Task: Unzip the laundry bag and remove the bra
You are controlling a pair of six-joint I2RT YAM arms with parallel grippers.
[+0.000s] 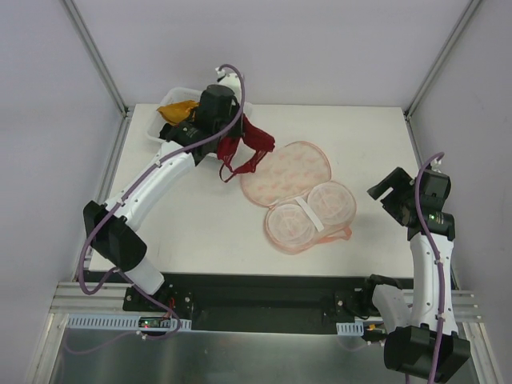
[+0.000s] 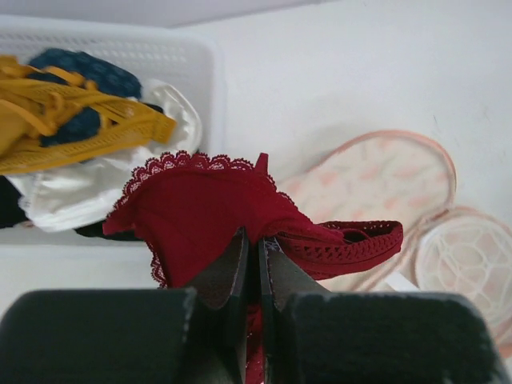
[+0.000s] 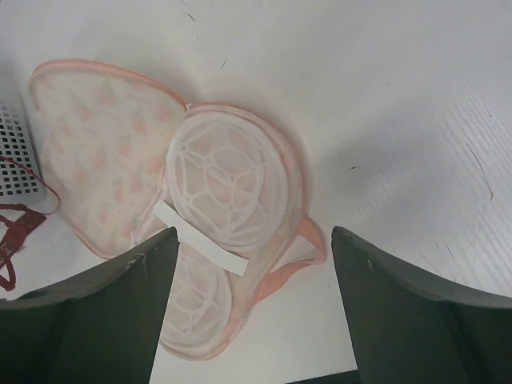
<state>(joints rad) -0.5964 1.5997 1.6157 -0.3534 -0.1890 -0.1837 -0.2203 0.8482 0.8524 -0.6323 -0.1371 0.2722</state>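
The pale pink laundry bag (image 1: 298,188) lies open on the table, its printed lid (image 3: 96,144) flat and its two whitish cups (image 3: 232,180) showing. The dark red bra (image 1: 246,152) hangs from my left gripper (image 2: 256,240), held above the table just left of the bag, beside the bin. The left jaws are shut on the bra's fabric (image 2: 200,208). My right gripper (image 3: 252,240) is open and empty, held above the table to the right of the bag.
A white plastic bin (image 1: 160,120) at the back left holds a mustard-yellow garment (image 2: 72,128), white cloth (image 2: 96,196) and dark clothes. A loose white strap (image 3: 200,240) crosses the bag's cups. The table's right edge is near my right arm (image 1: 428,240).
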